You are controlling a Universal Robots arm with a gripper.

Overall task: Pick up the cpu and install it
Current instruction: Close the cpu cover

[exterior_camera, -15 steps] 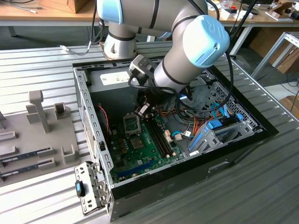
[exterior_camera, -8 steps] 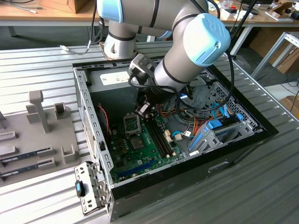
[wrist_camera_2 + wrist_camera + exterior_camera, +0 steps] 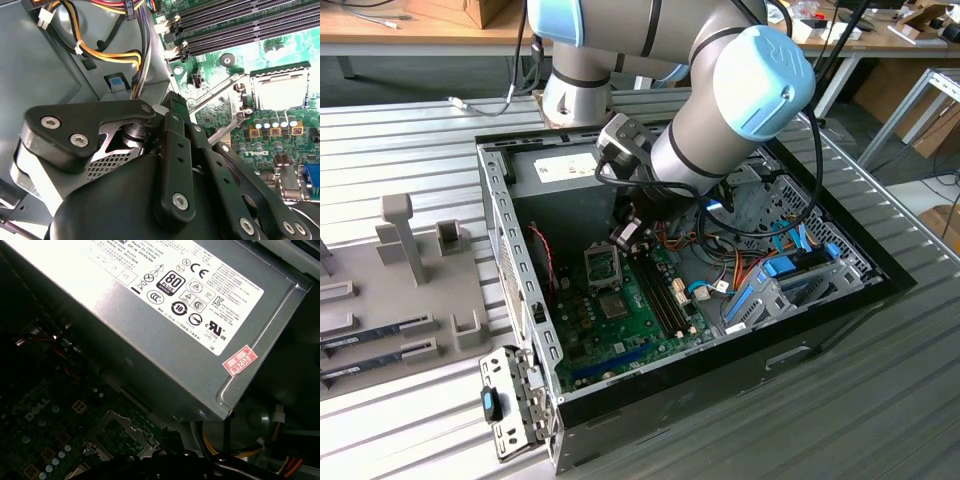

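Note:
My gripper point(image 3: 625, 237) hangs inside the open computer case point(image 3: 498, 215), just above the far edge of the metal-framed socket point(image 3: 602, 263) on the green motherboard point(image 3: 630, 320). In the second wrist view the gripper's black linkage point(image 3: 172, 130) fills the foreground. Beyond it lies the socket point(image 3: 278, 90) with a pale square inside its frame, and a metal lever point(image 3: 220, 92) sticks out beside it. The first wrist view catches the socket point(image 3: 117, 436) under the grey power supply point(image 3: 165, 315). The cpu is hidden; it is not at the gripper's tip, but I cannot tell whether it is in the socket.
Memory slots point(image 3: 665, 295) run beside the socket. Bundled coloured cables point(image 3: 720, 265) and blue drive brackets point(image 3: 780, 275) fill the case on the exterior view's right. A grey fixture tray point(image 3: 390, 300) with memory sticks point(image 3: 380, 332) lies on the exterior view's left, on the slatted metal table point(image 3: 400, 130).

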